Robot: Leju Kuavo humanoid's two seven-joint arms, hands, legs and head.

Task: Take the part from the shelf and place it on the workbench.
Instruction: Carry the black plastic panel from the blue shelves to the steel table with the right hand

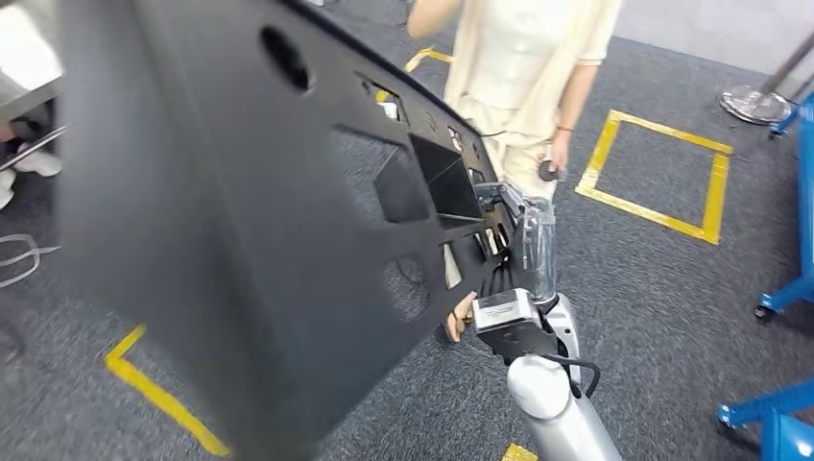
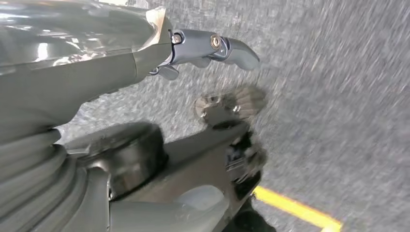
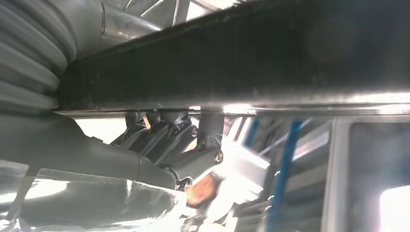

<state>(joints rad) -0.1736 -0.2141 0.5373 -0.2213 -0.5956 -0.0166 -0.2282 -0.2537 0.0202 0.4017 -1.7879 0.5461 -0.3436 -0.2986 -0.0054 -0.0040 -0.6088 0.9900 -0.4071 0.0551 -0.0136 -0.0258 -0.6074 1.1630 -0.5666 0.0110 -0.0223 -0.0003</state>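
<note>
Head view: right hand [image 1: 504, 254] grips the black part's [image 1: 240, 211] edge; left hand's [image 2: 203, 48] grasp unclear.

Person in cream clothes [image 1: 523, 67], yellow floor tape [image 1: 662, 173] (a square), blue frame [image 1: 792, 279]

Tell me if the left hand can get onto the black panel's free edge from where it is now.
Probably not right away. The left hand hangs over grey carpet, fingers holding nothing, while the black panel sits high, held at its edge by the right hand. It would have to lift first.
</note>
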